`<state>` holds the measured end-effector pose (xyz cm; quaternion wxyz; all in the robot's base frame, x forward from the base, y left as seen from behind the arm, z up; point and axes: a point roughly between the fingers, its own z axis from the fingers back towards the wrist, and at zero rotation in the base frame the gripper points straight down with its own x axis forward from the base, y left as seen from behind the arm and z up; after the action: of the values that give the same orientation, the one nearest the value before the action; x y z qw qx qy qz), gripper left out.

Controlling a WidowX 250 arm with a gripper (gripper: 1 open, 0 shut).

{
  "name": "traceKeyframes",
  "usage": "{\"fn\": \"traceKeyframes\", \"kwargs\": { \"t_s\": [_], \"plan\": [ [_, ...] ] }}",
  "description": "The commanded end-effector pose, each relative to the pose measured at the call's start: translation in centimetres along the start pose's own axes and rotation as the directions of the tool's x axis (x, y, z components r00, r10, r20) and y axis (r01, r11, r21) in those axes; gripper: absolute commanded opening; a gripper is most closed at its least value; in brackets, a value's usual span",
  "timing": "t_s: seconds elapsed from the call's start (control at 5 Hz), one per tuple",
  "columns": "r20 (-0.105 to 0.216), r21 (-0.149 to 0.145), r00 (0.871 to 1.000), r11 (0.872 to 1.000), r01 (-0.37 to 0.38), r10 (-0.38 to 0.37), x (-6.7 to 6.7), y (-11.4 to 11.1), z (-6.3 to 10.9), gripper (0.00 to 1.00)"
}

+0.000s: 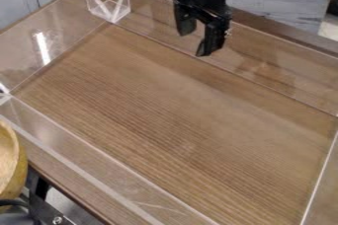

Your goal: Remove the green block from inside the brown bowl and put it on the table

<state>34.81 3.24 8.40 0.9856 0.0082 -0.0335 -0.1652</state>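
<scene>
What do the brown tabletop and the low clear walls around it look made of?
Brown wood-grain tabletop: wood or wood-look laminate, going by its straight grain lines and mild sheen. Low clear walls: probably glossy acrylic, see-through with bright edge glints.
</scene>
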Motion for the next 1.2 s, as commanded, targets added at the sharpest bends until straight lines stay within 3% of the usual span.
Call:
{"fn": "traceKeyframes", "kwargs": {
  "t_s": [0.0, 1.0],
  "plan": [
    [0.087, 0.037, 0.996, 0.999, 0.003, -0.006, 1.4, 1.3, 1.8, 1.00],
    [0.151, 0.053, 0.987, 0.997, 0.056, -0.064, 2.5, 2.7, 0.2, 1.00]
  ]
}}
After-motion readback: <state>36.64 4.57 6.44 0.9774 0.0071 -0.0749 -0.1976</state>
